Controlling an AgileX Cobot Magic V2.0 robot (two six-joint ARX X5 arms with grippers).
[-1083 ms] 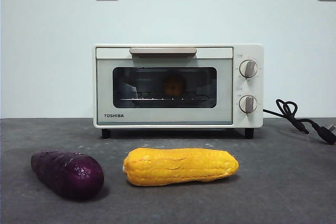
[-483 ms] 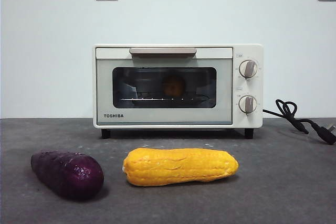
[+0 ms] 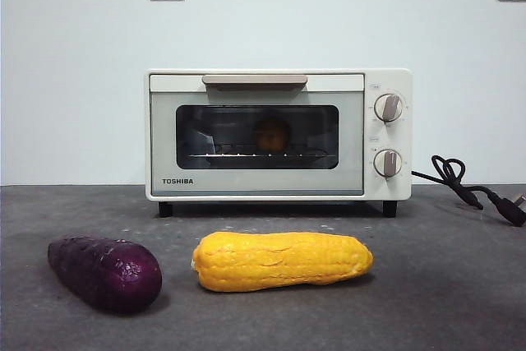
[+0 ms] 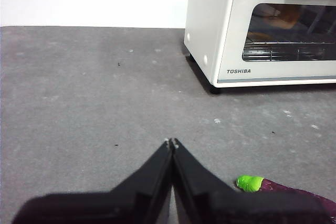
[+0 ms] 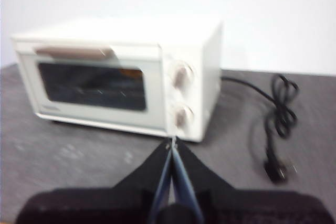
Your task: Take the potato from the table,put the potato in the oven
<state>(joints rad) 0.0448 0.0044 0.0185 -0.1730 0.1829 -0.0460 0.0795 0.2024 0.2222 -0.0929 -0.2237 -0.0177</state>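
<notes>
The potato [image 3: 272, 134] shows dimly as an orange-brown lump on the rack inside the oven [image 3: 279, 135], behind its shut dark glass door. The cream-white oven [image 4: 262, 27] stands at the back of the table [image 3: 444, 285]. My left gripper [image 4: 171, 142] is shut with nothing in it, hovering over bare table in front of the oven's left corner. My right gripper [image 5: 171, 141] is shut and empty too, facing the oven [image 5: 118, 77] near its knobs. Neither arm shows in the front view.
A yellow corn cob [image 3: 282, 260] lies in front of the oven, with a dark purple eggplant to its left; its green-tipped end [image 4: 250, 183] lies beside my left gripper. The black cord and plug [image 3: 468, 189] trail to the oven's right.
</notes>
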